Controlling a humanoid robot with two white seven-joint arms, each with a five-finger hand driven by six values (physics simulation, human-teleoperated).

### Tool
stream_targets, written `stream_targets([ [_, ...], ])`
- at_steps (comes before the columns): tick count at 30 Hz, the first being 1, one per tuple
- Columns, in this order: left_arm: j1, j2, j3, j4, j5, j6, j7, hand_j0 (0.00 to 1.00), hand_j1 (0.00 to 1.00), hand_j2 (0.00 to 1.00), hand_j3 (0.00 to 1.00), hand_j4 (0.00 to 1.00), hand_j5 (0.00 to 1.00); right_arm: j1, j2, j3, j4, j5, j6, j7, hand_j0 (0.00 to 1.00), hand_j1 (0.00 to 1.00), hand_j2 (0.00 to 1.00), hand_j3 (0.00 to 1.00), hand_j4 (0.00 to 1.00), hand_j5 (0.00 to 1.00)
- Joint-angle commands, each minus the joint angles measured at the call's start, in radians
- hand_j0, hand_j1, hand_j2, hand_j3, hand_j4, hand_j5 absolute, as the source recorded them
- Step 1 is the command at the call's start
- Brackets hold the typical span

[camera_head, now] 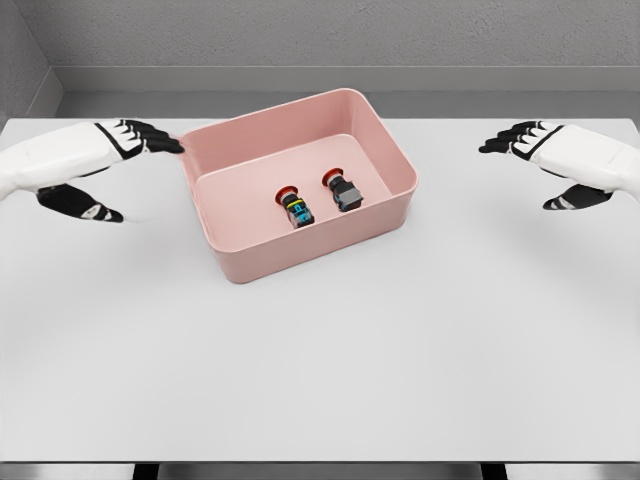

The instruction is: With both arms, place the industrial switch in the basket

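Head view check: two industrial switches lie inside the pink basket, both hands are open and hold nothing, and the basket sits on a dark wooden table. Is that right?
Not quite. The head view shows the table as plain white, not dark wood. The rest stands: two industrial switches lie inside the pink basket, and the left hand and right hand are open, holding nothing.

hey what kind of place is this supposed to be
Probably a simulated robot test bench, not a real room: a bare white table against plain grey walls, one pink basket holding two industrial switches, and rendered open left and right hands.
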Motion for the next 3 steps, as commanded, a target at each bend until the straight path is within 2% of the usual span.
stream_targets([
  [1,0.002,0.018,0.023,0.049,0.014,0.002,-0.002,1.0,1.0,1.0,1.0,1.0,1.0,0.0,0.0,-0.001,0.001,-0.006,0.001,0.0,1.0,1.0,1.0,1.0,1.0,1.0],
  [3,0.015,0.019,0.034,0.065,0.014,0.002,-0.002,1.0,1.0,1.0,1.0,1.0,1.0,0.0,0.003,0.0,-0.001,-0.006,0.001,0.0,1.0,1.0,1.0,1.0,1.0,1.0],
])
